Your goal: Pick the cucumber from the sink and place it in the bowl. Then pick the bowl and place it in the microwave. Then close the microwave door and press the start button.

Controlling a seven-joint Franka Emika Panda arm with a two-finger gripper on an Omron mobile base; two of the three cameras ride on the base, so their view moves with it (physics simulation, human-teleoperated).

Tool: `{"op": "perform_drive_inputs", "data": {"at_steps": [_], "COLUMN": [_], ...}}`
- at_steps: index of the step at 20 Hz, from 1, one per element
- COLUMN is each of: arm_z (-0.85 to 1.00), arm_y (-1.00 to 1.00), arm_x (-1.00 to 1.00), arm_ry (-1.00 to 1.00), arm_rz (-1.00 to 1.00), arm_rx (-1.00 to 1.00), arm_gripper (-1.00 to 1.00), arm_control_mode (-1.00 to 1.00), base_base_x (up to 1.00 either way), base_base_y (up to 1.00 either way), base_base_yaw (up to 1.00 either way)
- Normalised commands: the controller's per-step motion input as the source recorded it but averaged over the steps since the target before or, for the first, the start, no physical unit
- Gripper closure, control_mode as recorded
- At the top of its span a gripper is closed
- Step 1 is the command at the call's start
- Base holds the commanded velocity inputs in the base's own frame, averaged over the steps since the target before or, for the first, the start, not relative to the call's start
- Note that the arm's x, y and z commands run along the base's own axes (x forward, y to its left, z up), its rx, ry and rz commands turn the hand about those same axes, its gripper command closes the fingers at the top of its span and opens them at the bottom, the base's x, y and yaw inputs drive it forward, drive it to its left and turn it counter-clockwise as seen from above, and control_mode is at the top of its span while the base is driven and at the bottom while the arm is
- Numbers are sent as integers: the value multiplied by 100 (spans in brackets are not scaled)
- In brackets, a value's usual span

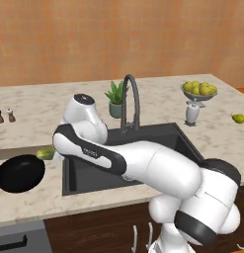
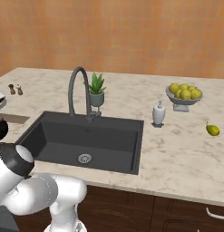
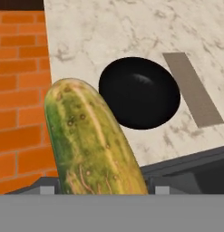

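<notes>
My gripper (image 3: 104, 189) is shut on the cucumber (image 3: 93, 140), a yellow-green piece that stands large in the hand view. In the left base view the cucumber (image 1: 44, 153) pokes out left of the hand, just above the counter and beside the upper right rim of the black bowl (image 1: 20, 173). Seen from the hand, the bowl (image 3: 139, 93) lies beyond the cucumber's tip with nothing in it. The dark-grey sink (image 1: 143, 136) is behind the arm, and its basin (image 2: 86, 136) holds just the drain. The microwave and its door are out of view.
A dark faucet (image 1: 131, 99) and a potted plant (image 1: 116, 99) stand behind the sink. A silvery fruit bowl (image 1: 198, 91), a soap dispenser (image 1: 192, 113) and a loose pear (image 1: 238, 118) sit to the right. Two shakers (image 1: 5, 115) stand far left. A grey strip (image 3: 192, 88) lies by the bowl.
</notes>
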Motion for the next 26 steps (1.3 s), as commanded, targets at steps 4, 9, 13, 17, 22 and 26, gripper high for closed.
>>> {"op": "perform_drive_inputs", "data": {"at_steps": [4,9,13,17,22,26], "arm_z": [-35,-18,-15,-20,-18,-18], "arm_y": [55,60,40,15,41,22], "arm_x": [39,32,36,11,4,19], "arm_ry": [5,3,4,1,0,0], "arm_rz": [-11,-11,-9,-5,-9,-7], "arm_rx": [0,0,0,0,0,0], "arm_gripper": [100,100,100,100,100,100], "arm_control_mode": [-100,-100,-100,-100,-100,-100], "base_base_x": [0,0,0,0,0,0], "base_base_y": [0,0,0,0,0,0], "base_base_yaw": [0,0,0,0,0,0]}}
